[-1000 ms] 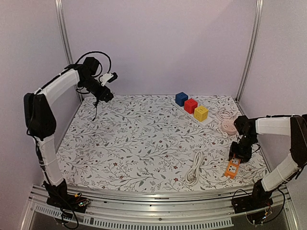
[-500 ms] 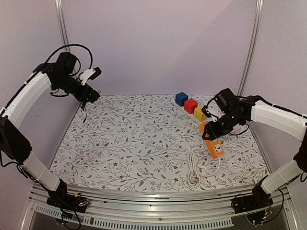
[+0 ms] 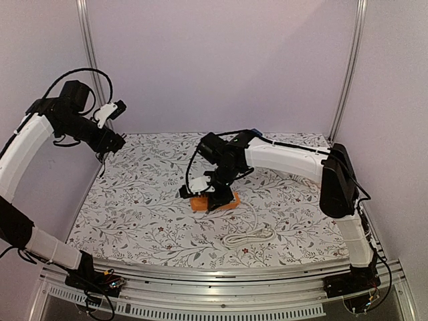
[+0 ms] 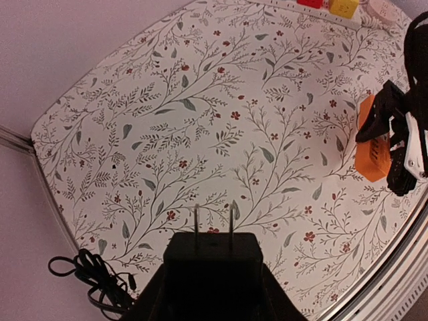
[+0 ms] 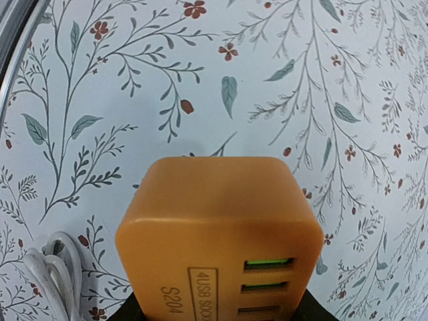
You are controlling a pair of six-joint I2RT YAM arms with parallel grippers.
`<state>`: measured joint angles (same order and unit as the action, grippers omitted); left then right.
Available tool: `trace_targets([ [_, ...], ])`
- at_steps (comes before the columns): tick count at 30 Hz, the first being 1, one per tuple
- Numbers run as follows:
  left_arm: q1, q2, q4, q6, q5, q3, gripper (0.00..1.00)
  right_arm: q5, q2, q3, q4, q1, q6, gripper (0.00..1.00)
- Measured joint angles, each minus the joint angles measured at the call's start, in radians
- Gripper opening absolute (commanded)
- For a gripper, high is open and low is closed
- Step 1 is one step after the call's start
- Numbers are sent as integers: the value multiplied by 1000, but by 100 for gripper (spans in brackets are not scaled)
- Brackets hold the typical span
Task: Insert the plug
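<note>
floral tablecloth (image 3: 150, 197), lilac walls (image 3: 221, 60) | left tool (image 3: 114, 140) grips plug (image 4: 212, 264) | right tool (image 3: 212, 194) grips orange power strip (image 5: 214, 227)

Orange socket block (image 5: 214, 221), black plug (image 4: 212, 264)
White cable (image 3: 249, 232); bench (image 3: 147, 194) white with grey-green leafy sprigs and small red flowers.

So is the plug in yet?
Not yet. Done: both pieces are picked up. The left fingers hold the black plug, prongs bare and pointing out, high over the far-left corner of the table. The right fingers hold the orange power strip low over the middle, its white cable trailing. Left to do: bring the two together and push the prongs into a socket.
</note>
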<state>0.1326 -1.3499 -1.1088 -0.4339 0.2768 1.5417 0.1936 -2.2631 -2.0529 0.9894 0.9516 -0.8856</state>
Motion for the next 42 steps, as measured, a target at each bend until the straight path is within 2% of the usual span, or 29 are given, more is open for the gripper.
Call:
trace_targets([
  [5, -3, 2, -4, 3, 5, -35, 0, -25, -117, -17, 5, 84, -149, 13],
  [6, -3, 1, -4, 6, 7, -39, 0, -36, -130, -17, 2, 95, -160, 19],
  [7, -3, 0, -3, 10, 12, -40, 0, -51, -134, -17, 2, 105, -171, 28],
  [10, -3, -6, -3, 22, 49, -42, 0, -50, -135, -22, -10, 110, -175, 70],
  [11, -3, -7, -3, 26, 65, -42, 0, -51, -135, -22, -12, 109, -176, 92],
  [12, -3, -8, -3, 28, 80, -43, 0, -51, -136, -22, -18, 108, -176, 98],
  [17, 0, -10, -5, 43, 156, -43, 0, -61, -141, -22, -58, 103, -140, 99],
  [21, 21, -24, -34, 40, 217, -20, 0, -29, -96, 40, -188, 99, -36, 99],
  [24, 44, -16, -48, 15, 309, -16, 0, 70, 64, 244, -377, 84, 102, 99],
  [27, 65, -3, -77, 5, 388, 14, 0, 162, 262, 409, -599, 38, 312, 99],
  [32, 217, 0, -92, -20, 283, 82, 0, 194, 455, 435, -850, -65, 677, 97],
  [35, 323, 3, -121, -45, 206, 91, 0, 194, 505, 447, -933, -101, 846, 98],
  [37, 356, 3, -147, -43, 189, 106, 0, 200, 529, 498, -1014, -101, 933, 99],
  [40, 370, -17, -193, -34, 209, 190, 0, 191, 581, 662, -1159, -52, 909, 99],
  [42, 370, -35, -200, -31, 230, 243, 0, 176, 640, 829, -1249, 21, 724, 99],
])
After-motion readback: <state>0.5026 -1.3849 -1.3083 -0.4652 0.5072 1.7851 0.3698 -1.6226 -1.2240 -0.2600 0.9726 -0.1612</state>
